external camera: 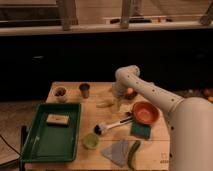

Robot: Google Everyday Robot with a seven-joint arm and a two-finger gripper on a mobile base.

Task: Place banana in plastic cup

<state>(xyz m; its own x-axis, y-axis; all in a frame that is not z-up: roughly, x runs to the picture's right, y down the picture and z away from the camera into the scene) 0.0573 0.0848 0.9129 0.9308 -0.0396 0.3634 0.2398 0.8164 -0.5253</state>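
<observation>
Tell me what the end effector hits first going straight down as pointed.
Likely the small pale yellow banana on the light wooden table, just below the end effector hovering mid-table; depth is unclear, it may land just beside it.

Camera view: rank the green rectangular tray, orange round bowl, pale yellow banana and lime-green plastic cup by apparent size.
1. green rectangular tray
2. orange round bowl
3. pale yellow banana and lime-green plastic cup: too alike to rank
The hand is low beside the banana.
</observation>
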